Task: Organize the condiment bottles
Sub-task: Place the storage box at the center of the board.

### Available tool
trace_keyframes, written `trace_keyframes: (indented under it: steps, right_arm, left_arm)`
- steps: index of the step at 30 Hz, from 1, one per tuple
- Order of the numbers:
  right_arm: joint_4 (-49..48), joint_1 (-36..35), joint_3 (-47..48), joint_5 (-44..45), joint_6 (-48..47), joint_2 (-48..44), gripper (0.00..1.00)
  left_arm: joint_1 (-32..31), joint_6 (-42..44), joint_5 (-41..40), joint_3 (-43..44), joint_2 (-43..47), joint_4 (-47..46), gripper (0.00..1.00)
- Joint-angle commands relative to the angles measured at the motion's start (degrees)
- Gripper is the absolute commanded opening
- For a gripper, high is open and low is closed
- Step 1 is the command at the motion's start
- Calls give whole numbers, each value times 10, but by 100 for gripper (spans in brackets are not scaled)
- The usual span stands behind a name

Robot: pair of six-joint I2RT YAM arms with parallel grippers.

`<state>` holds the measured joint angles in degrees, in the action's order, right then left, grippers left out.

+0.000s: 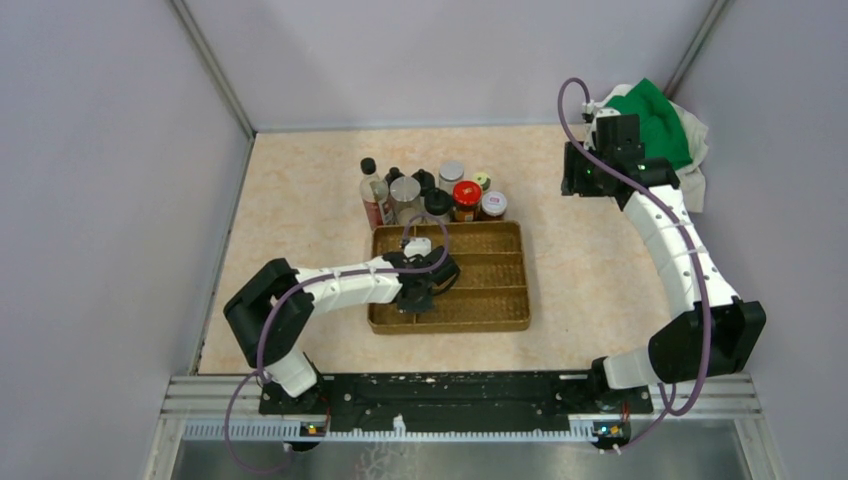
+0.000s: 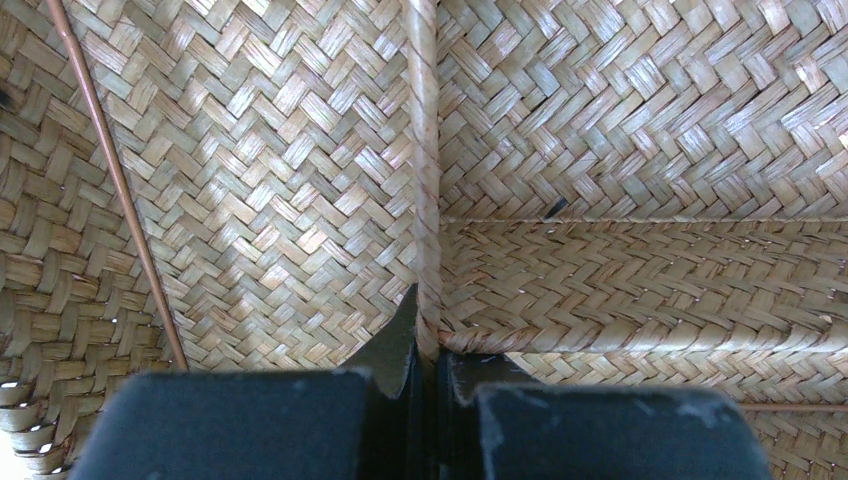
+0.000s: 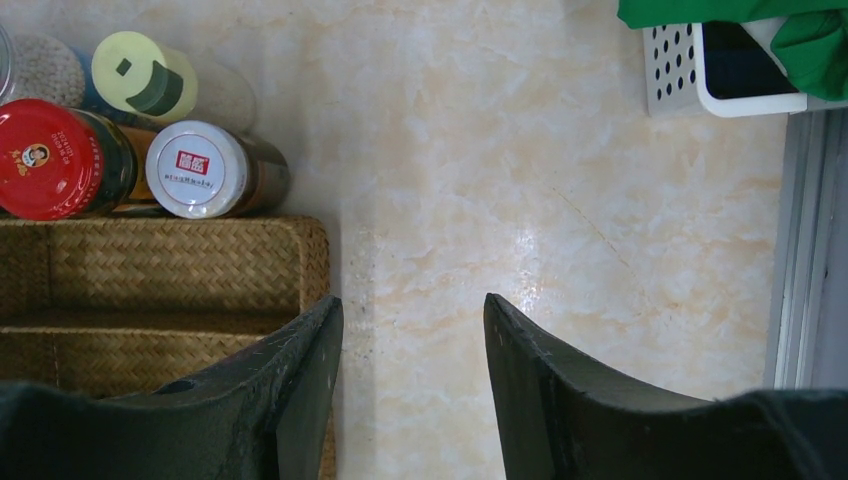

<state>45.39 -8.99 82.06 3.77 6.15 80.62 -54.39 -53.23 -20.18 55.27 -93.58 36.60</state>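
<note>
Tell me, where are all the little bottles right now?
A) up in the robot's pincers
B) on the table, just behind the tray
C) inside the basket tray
B: the bottles stand bunched together on the table right behind the woven tray, and no bottle shows inside it.
</note>
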Motion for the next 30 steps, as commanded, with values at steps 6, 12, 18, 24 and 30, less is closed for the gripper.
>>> trace_keyframes:
  steps: [6, 12, 18, 24, 30]
  right_arm:
    - [-20, -7, -2, -1, -4, -19, 54]
    - [-20, -7, -4, -1, -3, -18, 54]
    - [-21, -7, -6, 2, -4, -18, 54]
    - [-24, -7, -15, 4, -4, -19, 54]
    - [-28, -7, -23, 3, -3, -19, 54]
  left_arm:
    - [39, 16, -46, 1, -1, -7, 0]
    - [57, 35, -40, -11, 4, -23, 0]
    - [61, 46, -39, -2, -15, -31, 0]
    - [75, 61, -40, 2, -21, -37, 0]
    - [95, 86, -33, 3, -22, -49, 0]
